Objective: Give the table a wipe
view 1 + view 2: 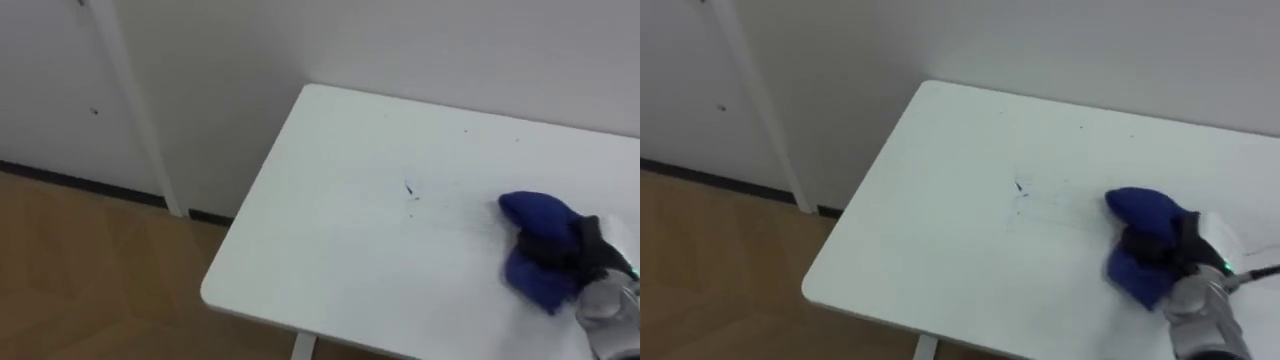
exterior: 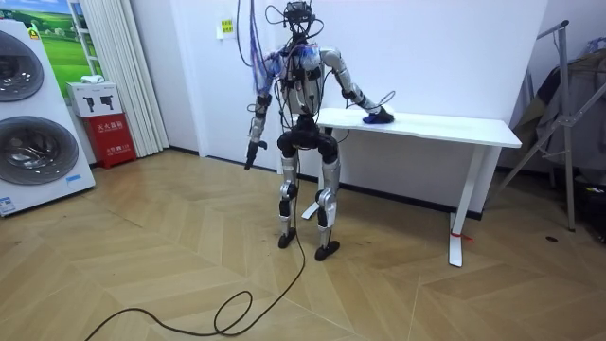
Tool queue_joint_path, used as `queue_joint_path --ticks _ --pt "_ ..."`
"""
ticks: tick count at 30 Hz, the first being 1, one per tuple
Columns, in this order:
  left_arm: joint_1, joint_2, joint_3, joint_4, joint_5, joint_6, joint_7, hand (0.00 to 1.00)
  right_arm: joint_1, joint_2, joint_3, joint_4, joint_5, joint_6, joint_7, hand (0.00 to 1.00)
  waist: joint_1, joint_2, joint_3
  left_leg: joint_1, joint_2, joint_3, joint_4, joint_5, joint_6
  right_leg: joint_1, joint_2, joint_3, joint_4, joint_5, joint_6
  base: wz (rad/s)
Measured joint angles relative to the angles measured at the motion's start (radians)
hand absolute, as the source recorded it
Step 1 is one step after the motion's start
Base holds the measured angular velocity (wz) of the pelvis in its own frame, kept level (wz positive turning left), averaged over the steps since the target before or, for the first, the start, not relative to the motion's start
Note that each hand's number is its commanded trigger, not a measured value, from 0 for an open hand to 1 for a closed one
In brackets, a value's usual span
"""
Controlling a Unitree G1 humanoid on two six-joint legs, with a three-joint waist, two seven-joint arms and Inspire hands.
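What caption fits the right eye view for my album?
Right hand grips a blue cloth on the white table, near a small dark mark.

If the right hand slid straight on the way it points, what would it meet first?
Likely the small dark marks on the table; nothing else lies ahead of the right hand and its blue cloth.

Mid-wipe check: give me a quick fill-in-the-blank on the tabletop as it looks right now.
1. The right robot hand grips a ____ cloth on the table.
2. A small dark mark lies on the tabletop to the cloth's ____.
3. The table is ____ in colour.

Missing words: blue; left; white.
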Motion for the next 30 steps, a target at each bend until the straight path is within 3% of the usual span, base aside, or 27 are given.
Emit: queue_joint_path --ticks 1,4,7,10,11,12,14,17,19,21,24,28,30 --pt "-0.008 -0.001 -0.006 0.001 0.000 0.000 0.000 0.00 -0.002 0.001 0.008 -0.001 0.000 0.009 0.000 1.00 -0.001 0.001 0.0000 0.002 0.003 0.005 0.002 -0.001 -0.001 -0.003 0.002 0.006 0.007 0.000 0.000 -0.39" --pt "-0.059 -0.021 -0.047 0.003 0.000 0.002 0.003 0.00 -0.063 0.039 0.070 -0.012 -0.002 0.099 0.007 1.00 0.029 0.008 0.0007 0.001 0.021 0.045 0.008 -0.005 -0.010 -0.030 0.016 0.051 0.025 0.009 -0.015 -0.47" --pt "-0.119 -0.049 -0.110 0.036 0.000 0.009 0.000 0.00 -0.214 0.115 0.249 -0.044 -0.037 0.209 0.101 1.00 0.064 0.010 0.0024 -0.025 0.029 0.060 0.005 0.000 -0.016 -0.106 0.039 0.118 0.047 0.024 -0.039 -0.69" --pt "-0.167 -0.061 -0.149 0.064 -0.007 0.013 -0.006 0.00 -0.338 0.191 0.335 -0.027 -0.053 0.218 0.167 1.00 0.070 0.006 0.0043 -0.091 0.037 0.053 0.024 0.011 -0.016 -0.166 0.046 0.115 0.054 0.033 -0.051 -0.05" --pt "-0.190 -0.067 -0.168 0.068 -0.013 0.013 -0.010 0.00 -0.416 0.209 0.354 0.017 -0.051 0.209 0.195 1.00 0.072 0.005 0.0120 -0.126 0.036 0.040 0.029 0.020 -0.016 -0.198 0.046 0.108 0.060 0.034 -0.054 0.35" --pt "-0.200 -0.068 -0.186 0.069 -0.028 0.010 -0.015 0.00 -0.479 0.203 0.352 0.061 -0.030 0.195 0.206 1.00 0.082 0.006 0.0212 -0.160 0.035 0.023 0.035 0.030 -0.017 -0.224 0.045 0.095 0.060 0.035 -0.056 0.43" --pt "-0.205 -0.067 -0.194 0.076 -0.045 0.010 -0.015 0.00 -0.545 0.191 0.334 0.102 -0.007 0.189 0.204 1.00 0.085 0.008 0.0243 -0.207 0.029 -0.010 0.037 0.048 -0.017 -0.257 0.039 0.066 0.062 0.036 -0.058 0.52" --pt "-0.162 -0.058 -0.197 0.083 -0.047 0.034 -0.014 0.00 -0.552 0.115 0.308 0.162 0.012 0.116 0.187 1.00 0.096 0.013 0.0257 -0.236 0.025 -0.028 0.037 0.055 -0.016 -0.269 0.031 0.025 0.061 0.035 -0.057 0.38" --pt "-0.132 -0.041 -0.188 0.081 -0.059 0.036 -0.014 0.00 -0.507 0.042 0.276 0.183 0.065 0.083 0.167 1.00 0.090 0.008 0.0244 -0.234 0.020 -0.042 0.037 0.055 -0.016 -0.249 0.026 -0.014 0.051 0.031 -0.052 0.49" --pt "-0.118 -0.022 -0.171 0.084 -0.058 0.032 -0.014 0.00 -0.451 0.009 0.203 0.197 0.065 0.070 0.147 1.00 0.067 -0.004 0.0233 -0.223 0.007 -0.064 0.033 0.055 -0.016 -0.208 0.020 -0.042 0.024 0.022 -0.040 0.53" --pt "-0.098 -0.008 -0.160 0.084 -0.058 0.025 -0.013 0.00 -0.342 -0.038 0.135 0.199 0.081 0.051 0.123 1.00 0.062 -0.008 0.0221 -0.171 0.003 -0.070 0.027 0.041 -0.009 -0.145 0.019 -0.057 0.007 0.016 -0.032 0.19" --pt "-0.098 -0.009 -0.158 0.083 -0.059 0.005 -0.015 0.00 -0.268 -0.042 0.131 0.184 0.088 0.052 0.108 1.00 0.060 -0.010 0.0164 -0.117 0.004 -0.068 0.033 0.021 -0.011 -0.090 0.021 -0.054 0.009 0.007 -0.027 -0.08" --pt "-0.121 -0.016 -0.171 0.076 -0.065 0.001 -0.013 0.00 -0.272 -0.020 0.174 0.155 0.096 0.089 0.108 1.00 0.071 -0.007 0.0136 -0.094 0.010 -0.043 0.028 0.016 -0.012 -0.081 0.025 -0.021 0.013 0.004 -0.029 -0.34"
